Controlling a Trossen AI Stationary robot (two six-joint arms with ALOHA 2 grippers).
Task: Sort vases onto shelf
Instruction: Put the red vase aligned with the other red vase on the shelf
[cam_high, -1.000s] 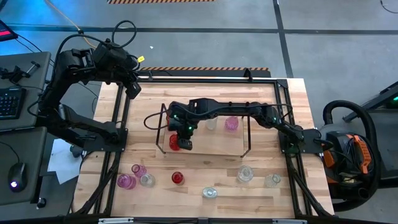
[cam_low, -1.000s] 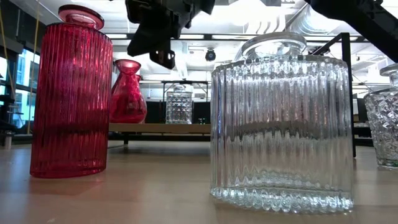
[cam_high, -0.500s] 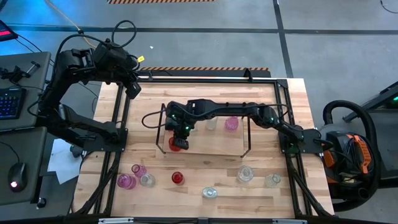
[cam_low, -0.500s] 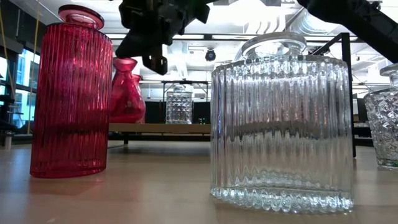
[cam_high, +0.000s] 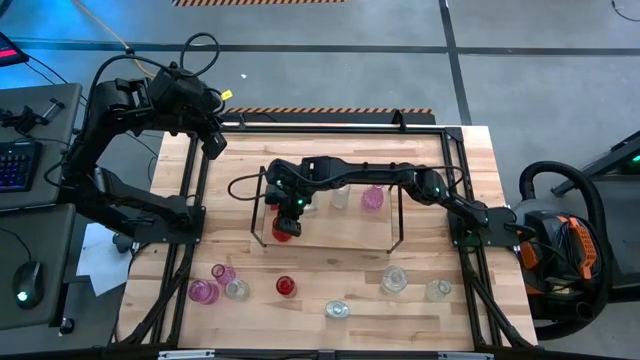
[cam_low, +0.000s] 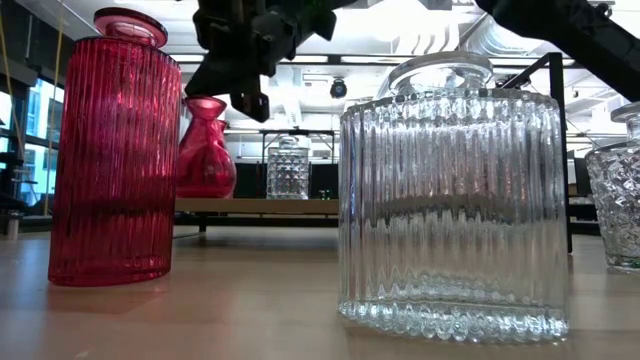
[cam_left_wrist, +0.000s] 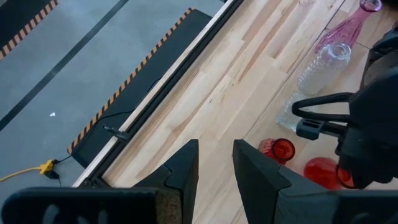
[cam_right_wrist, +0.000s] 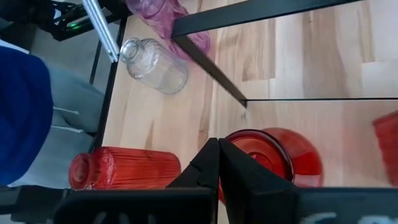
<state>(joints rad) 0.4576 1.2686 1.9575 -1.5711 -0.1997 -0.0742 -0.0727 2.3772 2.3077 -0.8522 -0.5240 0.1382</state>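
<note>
The shelf (cam_high: 330, 238) stands mid-table with a red bulbous vase (cam_high: 282, 231) at its left end, then a clear vase (cam_high: 340, 198) and a pink vase (cam_high: 372, 198). My right gripper (cam_right_wrist: 218, 144) is shut and slants down just above and beside the red vase's mouth (cam_right_wrist: 261, 140). In the low view it (cam_low: 250, 100) hangs right of the vase's neck (cam_low: 205, 108). My left gripper (cam_left_wrist: 214, 155) waits open over the table's far left corner, nothing between its fingers. My right gripper's shut fingers (cam_right_wrist: 208, 162) stand right at the rim of the red vase's mouth, coming slanting down from the table's right. I cannot tell whether they touch it. The vase stands upright on the shelf board (cam_low: 260, 206).
Near the front edge stand loose vases: pink ones (cam_high: 205, 290), a clear one (cam_high: 237, 290), a red ribbed one (cam_high: 286, 286), and clear ones (cam_high: 337, 310), (cam_high: 394, 280), (cam_high: 438, 290). A black metal frame (cam_high: 195, 200) edges the table. A person's blue sleeve (cam_right_wrist: 22, 118) shows beyond it.
The red vase on the shelf leaned over half a second ago and stands upright again now. My right gripper, staying shut, has edged a little toward the table's far edge beside the vase's neck.
</note>
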